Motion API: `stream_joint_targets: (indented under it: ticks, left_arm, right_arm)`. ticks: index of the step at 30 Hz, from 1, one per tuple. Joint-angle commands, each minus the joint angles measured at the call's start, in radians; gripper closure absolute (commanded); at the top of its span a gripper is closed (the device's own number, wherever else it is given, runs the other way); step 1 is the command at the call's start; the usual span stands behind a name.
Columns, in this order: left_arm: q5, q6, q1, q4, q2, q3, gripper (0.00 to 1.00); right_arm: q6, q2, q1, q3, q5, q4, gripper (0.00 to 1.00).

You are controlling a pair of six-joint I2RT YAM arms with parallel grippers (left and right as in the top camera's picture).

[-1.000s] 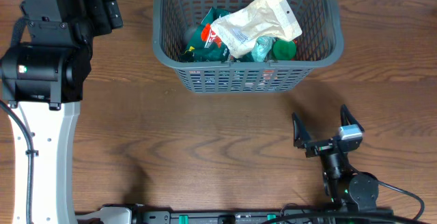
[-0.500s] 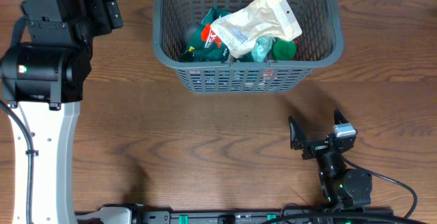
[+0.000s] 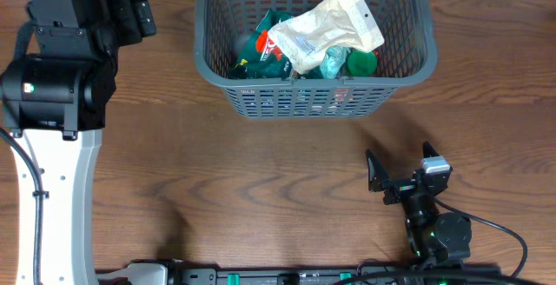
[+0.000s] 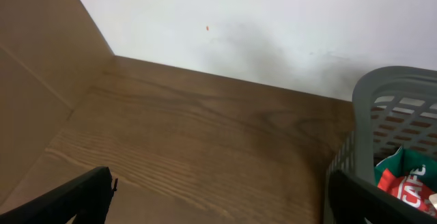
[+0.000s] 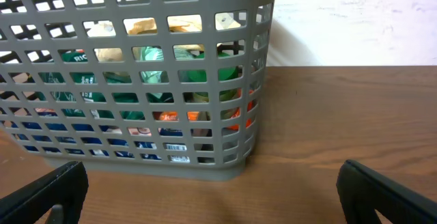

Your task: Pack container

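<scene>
The grey lattice container [image 3: 408, 72] stands at the table's far middle, filled with snack packets: a large beige pouch [image 3: 326, 29] on top, green and red packets under it. It also shows in the right wrist view [image 5: 136, 162] and at the right edge of the left wrist view [image 4: 389, 94]. My right gripper [image 3: 400, 168] is open and empty, low over the table in front of the container; it shows open in the right wrist view [image 5: 212, 190]. My left gripper [image 4: 218, 197] is open and empty, left of the container, its arm [image 3: 56, 68] at the far left.
A white wall [image 4: 273, 26] rises behind the table. A brown side panel [image 4: 34, 67] stands at the left. Bare wood table [image 3: 261, 181] lies between the arms. A dark rail [image 3: 261, 276] runs along the front edge.
My right gripper has moved slightly down and turned a little. The left arm and the container have not moved.
</scene>
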Motion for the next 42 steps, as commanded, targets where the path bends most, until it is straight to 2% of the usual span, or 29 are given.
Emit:
stream_joint_targets:
  ticks: [1,15,19,26,32,38,42]
  left_arm:
    - [-0.016,-0.005,0.005,-0.003,0.007,0.008,0.02]
    - [-0.016,-0.005,0.005,-0.004,-0.008,0.008,0.02]
    - [-0.034,0.006,0.013,0.024,-0.086,0.008,0.02]
    - [-0.027,-0.005,0.013,0.048,-0.346,-0.073,0.02]
    - [-0.023,-0.016,0.013,0.142,-0.663,-0.354,0.01]
    - [-0.019,-0.126,0.015,0.232,-0.999,-0.757,0.02]
    - [0.027,-0.211,0.042,0.305,-1.162,-1.02,0.02]
  right_arm:
    - [0.016,-0.008,0.008,-0.003,0.005,-0.004,0.01]
    - [0.016,-0.008,0.008,-0.003,0.005,-0.004,0.01]
    - [0.016,-0.008,0.008,-0.003,0.005,-0.004,0.01]
    - [0.016,-0.008,0.008,-0.003,0.005,-0.004,0.01]
    - [0.016,-0.008,0.008,-0.003,0.005,-0.004,0.01]
    - [0.016,-0.008,0.008,-0.003,0.005,-0.004,0.01]
    - [0.016,-0.008,0.008,-0.003,0.005,-0.004,0.01]
